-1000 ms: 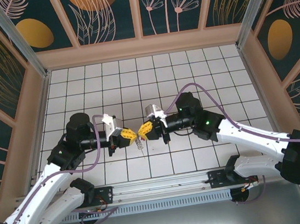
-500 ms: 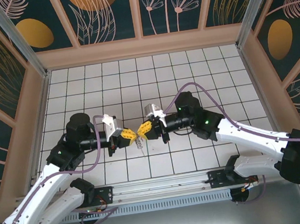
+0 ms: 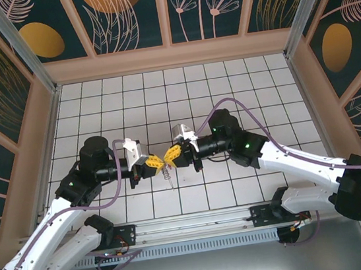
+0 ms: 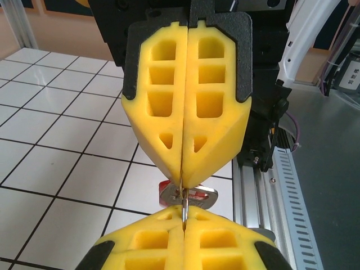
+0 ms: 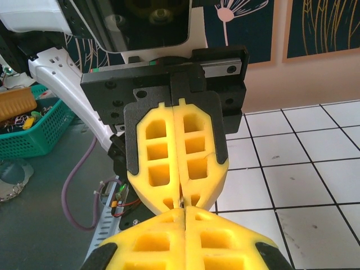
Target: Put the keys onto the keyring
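Here, the left end effector [image 3: 156, 165] and the right end effector [image 3: 169, 156] are met tip to tip above the tiled worktop [image 3: 228, 89], each closed tight on the thin keyring [image 4: 184, 205]. The keys [image 3: 166, 174] are hung just beneath it, a red-headed piece among them.

you're looking into a robot lab test cell, not a home: a white gridded floor [image 3: 228, 89] boxed in by printed botanical wall panels [image 3: 125, 16] on aluminium posts [image 3: 19, 43], a slotted mounting rail [image 3: 193, 230] along the near edge, and a green parts basket [image 5: 28, 126] on a grey bench [image 5: 50, 185] outside.
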`<state>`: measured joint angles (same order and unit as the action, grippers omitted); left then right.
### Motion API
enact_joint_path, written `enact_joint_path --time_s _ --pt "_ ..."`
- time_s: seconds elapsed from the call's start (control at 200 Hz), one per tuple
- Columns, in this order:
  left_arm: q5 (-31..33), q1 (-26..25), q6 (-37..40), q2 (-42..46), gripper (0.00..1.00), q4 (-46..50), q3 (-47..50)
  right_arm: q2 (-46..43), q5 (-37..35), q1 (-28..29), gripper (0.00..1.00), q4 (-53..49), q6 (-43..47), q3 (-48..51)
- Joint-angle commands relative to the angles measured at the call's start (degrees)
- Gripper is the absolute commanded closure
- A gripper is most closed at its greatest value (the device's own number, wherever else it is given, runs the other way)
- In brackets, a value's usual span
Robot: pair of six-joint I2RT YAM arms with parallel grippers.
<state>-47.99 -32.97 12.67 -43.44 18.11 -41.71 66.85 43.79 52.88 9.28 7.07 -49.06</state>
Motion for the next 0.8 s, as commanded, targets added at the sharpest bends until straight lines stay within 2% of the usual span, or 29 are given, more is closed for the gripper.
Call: enact_joint_path --time_s 0.0,0.791 --pt "0.39 -0.76 1.32 0.40 1.00 -3.25 -1.49 0.94 1.71 1.73 1.00 1.80 -0.82 -2.55" --pt "4.59 -0.75 1.50 3.61 1.00 -5.76 -0.74 1.01 0.56 0.56 1.00 -0.27 -2.58 -2.44"
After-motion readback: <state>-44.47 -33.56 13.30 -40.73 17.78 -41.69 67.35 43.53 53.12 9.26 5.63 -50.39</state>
